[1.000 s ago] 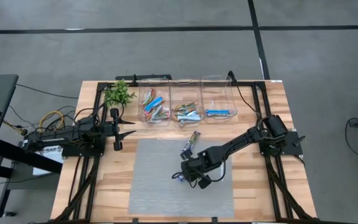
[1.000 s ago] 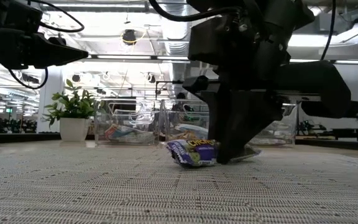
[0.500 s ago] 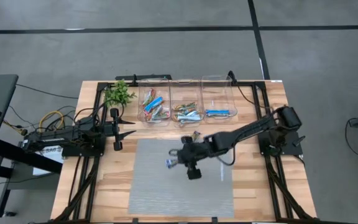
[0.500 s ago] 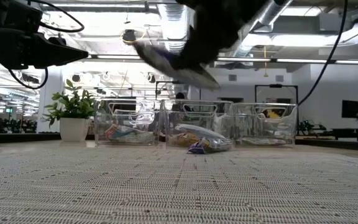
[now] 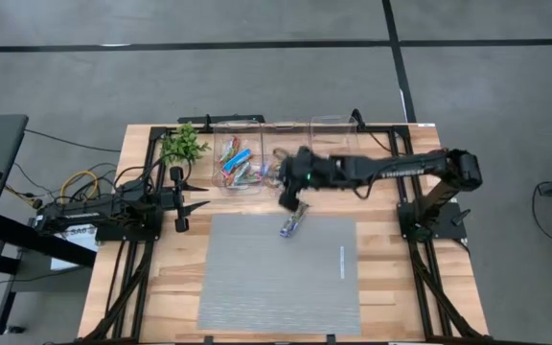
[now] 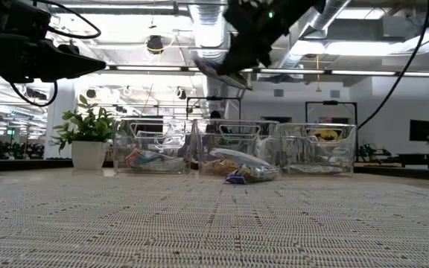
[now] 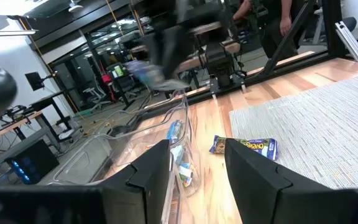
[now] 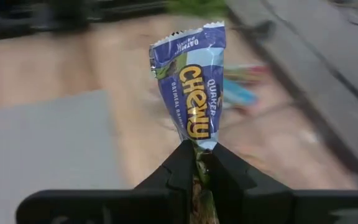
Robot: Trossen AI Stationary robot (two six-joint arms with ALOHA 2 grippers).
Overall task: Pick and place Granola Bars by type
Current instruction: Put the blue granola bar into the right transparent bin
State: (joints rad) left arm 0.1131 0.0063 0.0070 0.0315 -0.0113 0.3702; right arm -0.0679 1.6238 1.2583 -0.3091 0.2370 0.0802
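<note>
My right gripper [image 5: 288, 188] is high above the table's far side, near the left and middle clear bins, shut on a blue-purple granola bar [image 8: 190, 93]. That bar shows tilted high up in the low view [image 6: 224, 74]. A second bar of the same kind [image 5: 292, 226] lies flat at the grey mat's far edge and also shows in the left wrist view [image 7: 244, 147]. My left gripper [image 5: 202, 198] waits open and empty at the table's left side. My right gripper pinches the bar near its middle between its two fingertips [image 8: 178, 163]. The rest of the bar sticks out on both sides of the fingers. The arm reaches in from the table's right side. The bar is lifted clear of the table and tilted.
Three clear bins stand in a row at the far edge: left [image 5: 239, 182], middle [image 5: 286, 185] and right [image 5: 338, 153], each with bars inside. A small green plant [image 5: 184, 144] stands left of them. The grey mat [image 5: 257, 287] covers the table's middle.
My right gripper has risen from the mat with the bar and swung toward the far edge, up to the bins, the arm stretching out leftward. The bar has gone from lying on the mat to lifted clear and high.
</note>
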